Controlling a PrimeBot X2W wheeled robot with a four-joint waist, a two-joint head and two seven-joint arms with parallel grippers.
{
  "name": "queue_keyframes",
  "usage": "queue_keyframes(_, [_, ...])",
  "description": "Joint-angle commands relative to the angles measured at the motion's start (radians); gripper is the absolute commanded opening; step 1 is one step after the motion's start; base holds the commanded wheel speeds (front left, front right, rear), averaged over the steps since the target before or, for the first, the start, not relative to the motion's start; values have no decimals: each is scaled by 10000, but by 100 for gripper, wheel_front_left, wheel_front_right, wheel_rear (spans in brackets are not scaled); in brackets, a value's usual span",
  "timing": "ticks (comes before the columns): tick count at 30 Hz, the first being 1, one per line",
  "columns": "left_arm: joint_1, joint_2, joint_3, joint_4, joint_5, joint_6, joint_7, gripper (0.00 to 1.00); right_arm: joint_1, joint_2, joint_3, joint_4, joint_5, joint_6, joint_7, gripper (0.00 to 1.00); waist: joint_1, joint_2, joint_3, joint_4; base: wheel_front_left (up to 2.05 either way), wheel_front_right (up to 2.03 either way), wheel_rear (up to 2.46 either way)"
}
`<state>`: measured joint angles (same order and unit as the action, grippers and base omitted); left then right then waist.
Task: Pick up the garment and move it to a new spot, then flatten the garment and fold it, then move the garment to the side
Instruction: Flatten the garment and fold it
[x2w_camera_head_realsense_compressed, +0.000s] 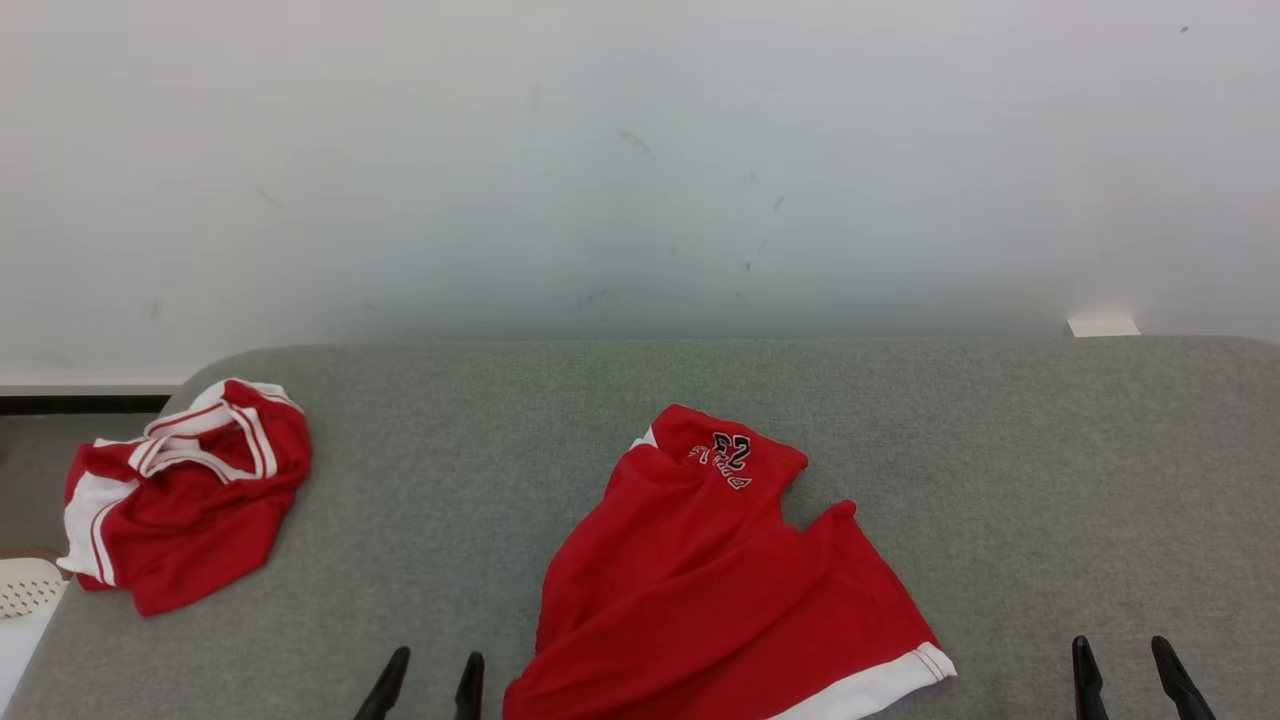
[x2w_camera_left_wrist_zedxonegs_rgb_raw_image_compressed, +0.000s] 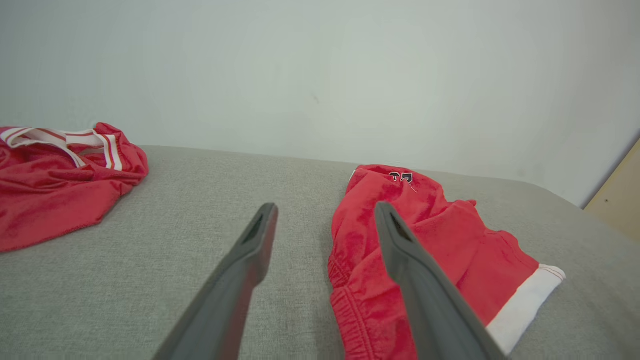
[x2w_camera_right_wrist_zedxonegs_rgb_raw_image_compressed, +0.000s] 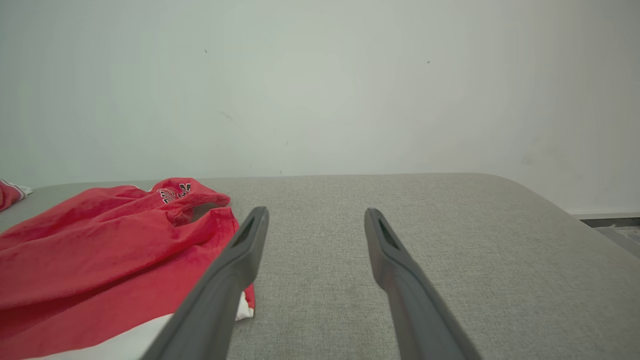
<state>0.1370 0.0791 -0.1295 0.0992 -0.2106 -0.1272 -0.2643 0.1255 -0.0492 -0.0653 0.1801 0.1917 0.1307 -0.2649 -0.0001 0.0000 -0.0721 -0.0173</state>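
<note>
**A:** What's lying around?

**B:** A crumpled red-and-white garment (x2w_camera_head_realsense_compressed: 180, 500) sits at the grey counter's (x2w_camera_head_realsense_compressed: 1000, 450) left edge. It's well apart from the red shorts (x2w_camera_head_realsense_compressed: 700, 570), rumpled at the near middle.

**A:** And the claws?

**B:** The left claw (x2w_camera_head_realsense_compressed: 437, 656) is just beside the shorts. The right claw (x2w_camera_head_realsense_compressed: 1120, 642) is well apart from them. Both are released and empty, pointing wallward.

Head view: high up, looking forward and down across grey table (x2w_camera_head_realsense_compressed: 1000, 480) to white wall (x2w_camera_head_realsense_compressed: 640, 150). Left wrist view: low, near the table top, facing the wall along left pincer (x2w_camera_left_wrist_zedxonegs_rgb_raw_image_compressed: 325, 205). Right wrist view: likewise, along right pincer (x2w_camera_right_wrist_zedxonegs_rgb_raw_image_compressed: 315, 210). All three share red shorts (x2w_camera_head_realsense_compressed: 700, 580); head and left wrist both take in crumpled red garment (x2w_camera_head_realsense_compressed: 180, 490).
</note>
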Motion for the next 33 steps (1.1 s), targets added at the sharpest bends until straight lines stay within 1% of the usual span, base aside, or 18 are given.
queue_keyframes(1, [120, -6, -45, 30, 35, -32, -7, 100, 3, -27, 9, 44, 111, 1, 3, 100, 1, 0, 22, 18, 0, 0, 0])
queue_keyframes(16, [125, -10, -250, 20, -257, -38, -7, 100, -260, -27, 63, 99, 154, 1, 3, 100, 1, 0, 175, 179, 0, 0, 0])
queue_keyframes(23, [212, 132, -312, 56, -336, -39, -7, 100, -387, -27, 143, 8, 90, 1, 3, 100, 1, 0, 267, 201, 0, 0, 0])
queue_keyframes(27, [349, 363, -566, 320, -542, -38, -7, 100, -430, -25, 368, 84, -38, 1, 3, 100, 1, 0, 296, 206, 0, 0, 0])
queue_keyframes(30, [470, 644, -813, 673, -794, -38, 35, 100, -560, -27, 683, 471, -363, 1, 56, 100, 1, 0, 319, 256, 0, 0, 0])
queue_keyframes(33, [464, 969, -1321, 835, -1173, -38, 536, 100, -854, -80, 1024, 906, -597, 1, 550, 100, 1, 0, 410, 320, 0, 0, 0])
